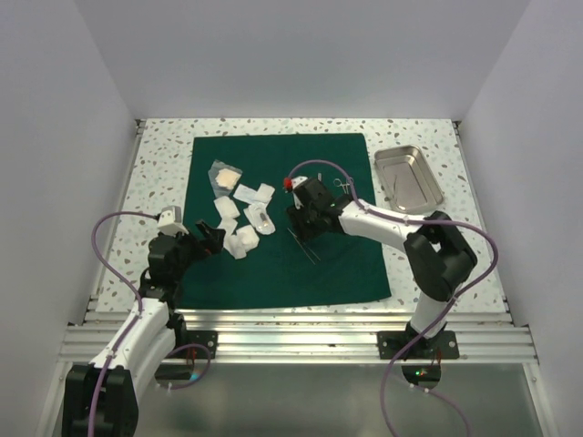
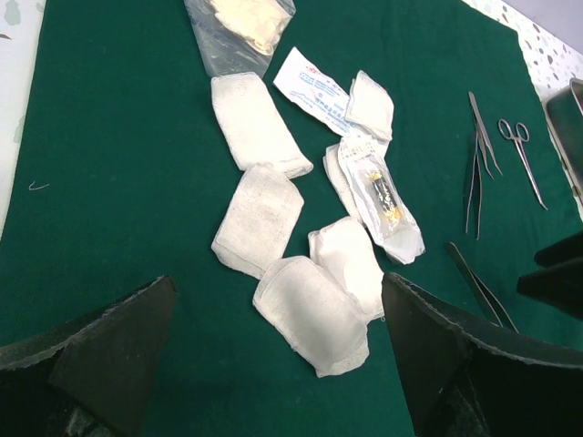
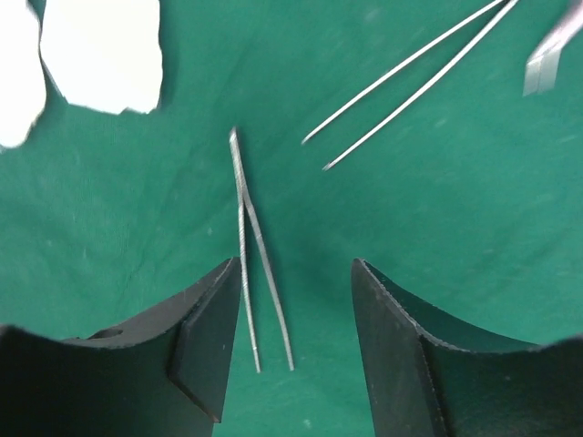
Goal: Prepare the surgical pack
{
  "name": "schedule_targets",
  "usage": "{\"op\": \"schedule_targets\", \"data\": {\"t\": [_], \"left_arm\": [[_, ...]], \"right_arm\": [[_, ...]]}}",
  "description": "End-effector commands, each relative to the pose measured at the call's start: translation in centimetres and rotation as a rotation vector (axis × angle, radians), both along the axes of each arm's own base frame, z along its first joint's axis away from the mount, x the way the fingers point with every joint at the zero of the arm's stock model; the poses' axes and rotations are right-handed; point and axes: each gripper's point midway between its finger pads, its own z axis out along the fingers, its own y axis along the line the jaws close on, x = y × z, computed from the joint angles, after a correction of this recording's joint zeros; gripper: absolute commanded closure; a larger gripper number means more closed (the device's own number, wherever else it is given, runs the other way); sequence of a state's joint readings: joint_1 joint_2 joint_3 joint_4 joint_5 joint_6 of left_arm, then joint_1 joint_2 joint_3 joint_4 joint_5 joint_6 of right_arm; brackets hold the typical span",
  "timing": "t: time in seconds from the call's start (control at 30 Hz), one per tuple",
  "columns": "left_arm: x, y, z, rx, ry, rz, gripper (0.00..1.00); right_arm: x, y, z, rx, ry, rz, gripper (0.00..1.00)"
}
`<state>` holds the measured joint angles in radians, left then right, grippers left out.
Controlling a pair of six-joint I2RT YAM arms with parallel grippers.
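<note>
L gripper (image 1: 209,238) lower left, jaws wide, empty, over gauze (image 2: 260,214). Drape (image 1: 346,264) flat mid-frame, not folded yet. R gripper (image 3: 296,273) centre, jaws apart, nothing clamped. Tweezers (image 3: 246,237) lie on drape between fingers, nearer frame-left one. Looks like a pick: centre over both legs, go low w/o snagging cloth, squeeze across legs. Tray (image 1: 409,177) upper right, off drape.
</note>
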<state>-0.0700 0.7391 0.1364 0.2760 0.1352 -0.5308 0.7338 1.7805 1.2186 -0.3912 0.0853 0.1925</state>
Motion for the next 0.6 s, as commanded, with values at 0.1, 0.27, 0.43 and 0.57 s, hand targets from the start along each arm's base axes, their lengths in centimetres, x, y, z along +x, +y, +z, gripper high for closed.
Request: {"op": "schedule_targets", "data": {"t": [0.1, 0.27, 0.43, 0.57], "left_arm": [[0.8, -0.1, 1.9, 0.008, -0.069, -0.012, 0.00], [0.8, -0.1, 1.9, 0.009, -0.068, -0.011, 0.00], [0.8, -0.1, 1.9, 0.009, -0.068, -0.011, 0.00], [0.8, -0.1, 1.8, 0.009, -0.066, -0.011, 0.00]], "right_arm": [[-1.0, 1.6, -1.3, 0.009, -0.032, 0.061, 0.45], [-1.6, 1.7, -2.7, -0.007, -0.019, 0.100, 0.51], [-2.0, 1.8, -3.7, -0.036, -0.012, 0.120, 0.54], [-2.5, 1.9, -4.5, -0.056, -0.003, 0.136, 0.60]]}}
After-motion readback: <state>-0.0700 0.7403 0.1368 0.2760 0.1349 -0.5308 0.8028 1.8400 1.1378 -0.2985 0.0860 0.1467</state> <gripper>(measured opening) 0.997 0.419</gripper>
